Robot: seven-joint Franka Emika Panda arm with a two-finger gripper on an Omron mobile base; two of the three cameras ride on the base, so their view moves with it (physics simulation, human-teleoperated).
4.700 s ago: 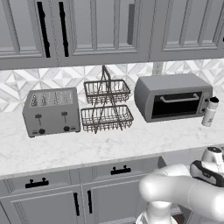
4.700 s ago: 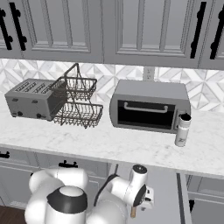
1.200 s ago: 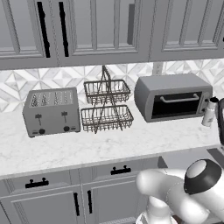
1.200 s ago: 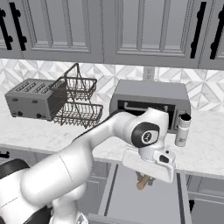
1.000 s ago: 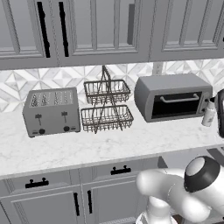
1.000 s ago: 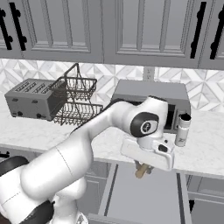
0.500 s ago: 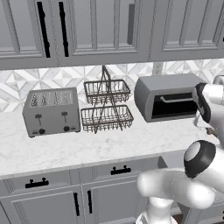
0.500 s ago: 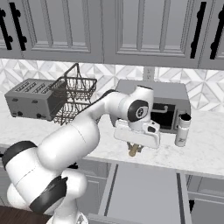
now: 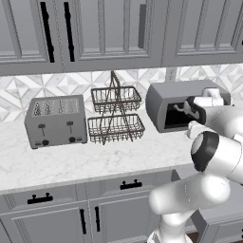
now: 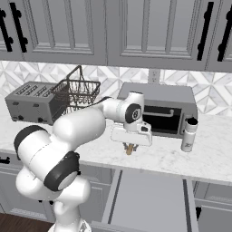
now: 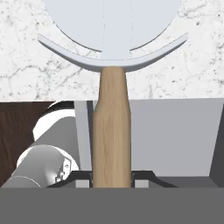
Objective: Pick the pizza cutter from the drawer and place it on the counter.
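Grey kitchen, white counter (image 10: pixel 172 156): I've swung the claw (image 10: pixel 129 148) up from the drawer (image 10: pixel 149 195), clamped on the pizza cutter (image 11: pixel 111 87); it's over marble now, ready for lowering.

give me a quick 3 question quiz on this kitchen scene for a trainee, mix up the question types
1. True or false: the pizza cutter lies in the drawer.
2. What does the gripper hold? A) shaker B) pizza cutter C) toaster
3. Fill in: the cutter's blade hangs over the white ____.

Key: 1 false, it is held above the counter. 2 B, the fingers grip its tan handle. 3 counter.
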